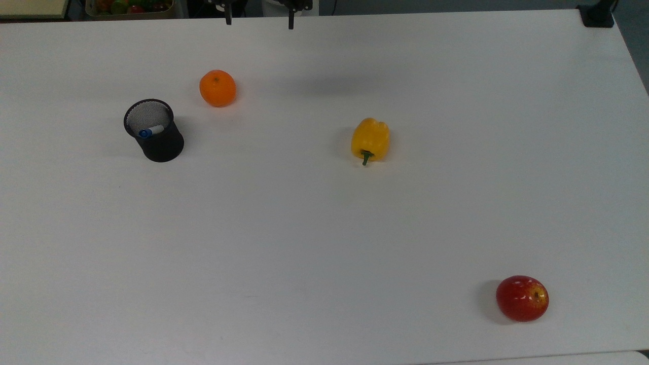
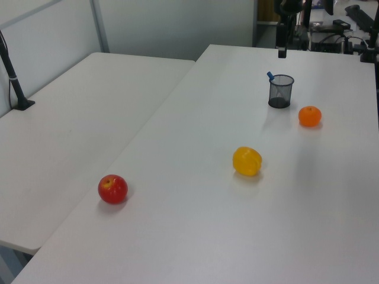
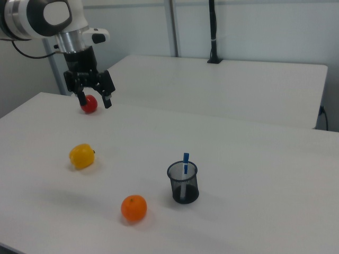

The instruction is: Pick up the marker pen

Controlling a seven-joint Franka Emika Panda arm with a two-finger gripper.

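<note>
We see little of the pen: its barrel is sunk in the black mesh cup, and from the top view just the blue cap and a short white stretch show inside the rim, leaning against the wall. In the right view the blue end pokes up above the rim; the print on the barrel we cannot read. The gripper is cut off at the upper edge of the top view, where just two dark fingertips reach into frame. In the right view its jaws stand wide apart with nothing between them, hanging above the table and partly covering the apple behind them. The pen sits well apart from the jaws, lower and toward the right view's right. The orange lies near the cup, and the pepper lies on its side farther off.
</note>
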